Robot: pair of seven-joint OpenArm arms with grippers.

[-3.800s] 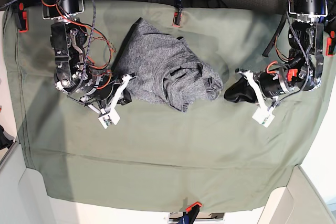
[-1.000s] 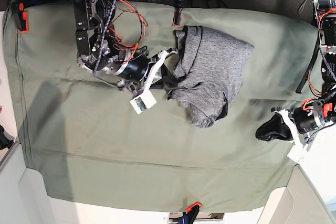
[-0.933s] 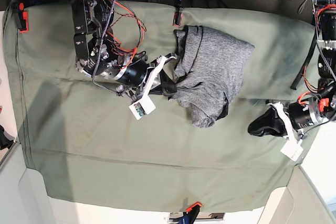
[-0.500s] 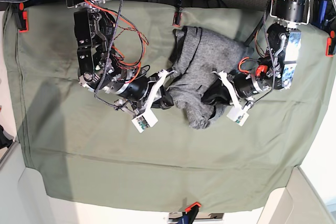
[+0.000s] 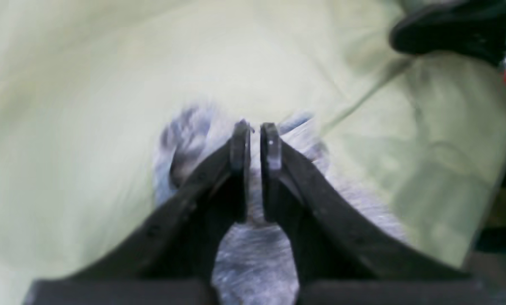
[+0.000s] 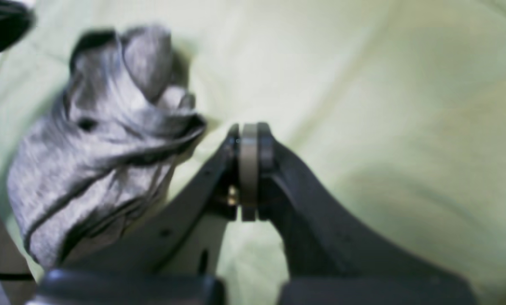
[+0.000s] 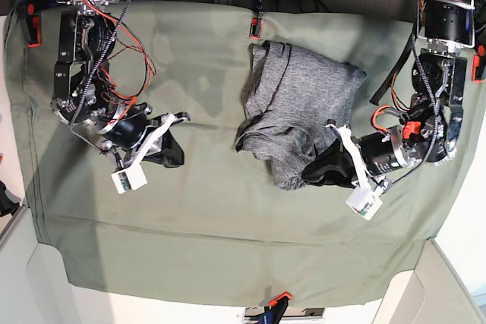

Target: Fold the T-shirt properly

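On green cloth (image 7: 228, 218), one T-shirt (image 7: 300, 108), left claw (image 7: 317, 172) nearly shut, empty, above it, right claw (image 7: 173, 153) closed empty.

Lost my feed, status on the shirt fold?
Left hand nearly shut, empty, over the shirt. Right hand shut, empty, off the shirt. Shirt bunched, unfolded.

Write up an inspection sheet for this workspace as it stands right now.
Surface: olive-green table cloth, wrinkled, clipped by orange clamps at its edges.
Job's things: T-shirt, grey, bunched in a heap right of centre, not folded flat.
Clutter: nothing seen.
Grippers: left gripper holds nothing, jaws nearly together above the T-shirt with fabric beyond them in the left wrist view; right gripper shut on nothing, over bare cloth, apart from the shirt.
Cables: red and black wires looped along the right arm.
Surroundings: white panels at the lower corners; dark equipment behind the table.
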